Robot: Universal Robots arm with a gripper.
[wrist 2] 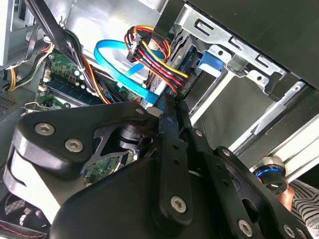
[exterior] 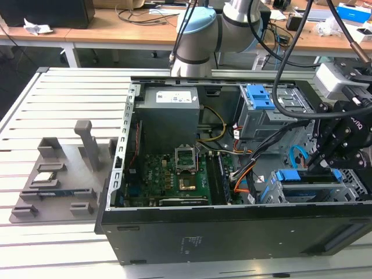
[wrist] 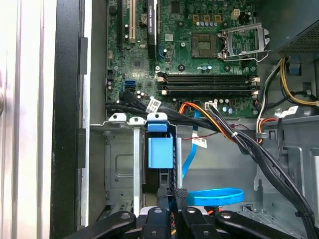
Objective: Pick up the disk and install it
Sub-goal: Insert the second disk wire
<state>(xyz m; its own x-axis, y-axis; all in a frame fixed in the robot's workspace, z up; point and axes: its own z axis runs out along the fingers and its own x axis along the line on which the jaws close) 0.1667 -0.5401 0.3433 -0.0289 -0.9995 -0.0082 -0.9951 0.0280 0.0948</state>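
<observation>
The disk (exterior: pixel 302 176) sits on edge in the drive cage at the open computer case's corner, on the exterior view's right, its blue rail (exterior: pixel 288 174) facing the motherboard. In the first wrist view the disk's blue tab (wrist: pixel 159 152) stands in the cage slot, with the dark drive body running back toward my gripper (wrist: pixel 172 193). My gripper (exterior: pixel 318 164) hangs right over the disk's end. In the second wrist view its fingers (wrist 2: pixel 170 119) are nearly closed. I cannot tell whether the tips touch the disk.
A blue data cable (wrist: pixel 217 195) and a bundle of power wires (wrist 2: pixel 154 59) lie close beside the cage. The motherboard (exterior: pixel 174 174) and power supply (exterior: pixel 168 107) fill the case. A bare blue clip (exterior: pixel 260 96) sits in the upper cage. A grey fixture (exterior: pixel 58 174) lies on the table.
</observation>
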